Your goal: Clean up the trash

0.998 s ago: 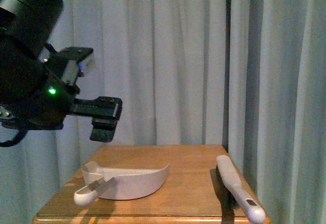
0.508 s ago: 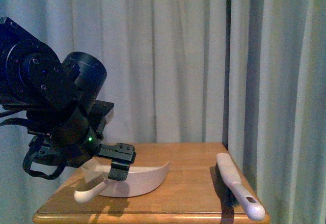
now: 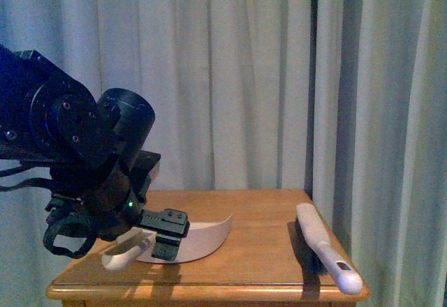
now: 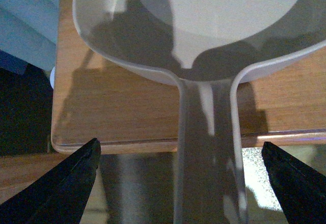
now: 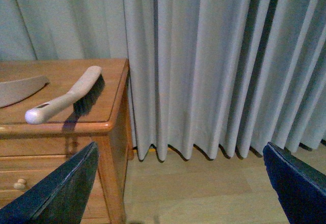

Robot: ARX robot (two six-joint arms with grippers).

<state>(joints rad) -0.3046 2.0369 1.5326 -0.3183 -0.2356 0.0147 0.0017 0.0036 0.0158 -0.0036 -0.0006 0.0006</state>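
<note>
No tissue-paper wad shows in any view. A beige dustpan (image 3: 206, 237) lies on the wooden table (image 3: 258, 213) at the left, its handle (image 3: 124, 254) reaching past the front edge. My left gripper (image 3: 167, 236) is open and low over that handle. In the left wrist view the dustpan (image 4: 204, 25) fills the top and its handle (image 4: 209, 147) runs between the spread jaws of the left gripper (image 4: 179, 146) without touching them. My right gripper (image 5: 179, 147) is open and empty, off the table's right side above the floor.
A beige hand brush (image 3: 325, 248) with dark bristles lies along the table's right edge, and also shows in the right wrist view (image 5: 66, 99). Pale curtains (image 3: 279, 77) hang behind and to the right. The table (image 5: 109, 127) has drawers below it. Wooden floor (image 5: 193, 188) lies to its right.
My left arm has come down from above the table to the dustpan's handle, and its open jaws now straddle it. Dustpan and brush have not moved.
</note>
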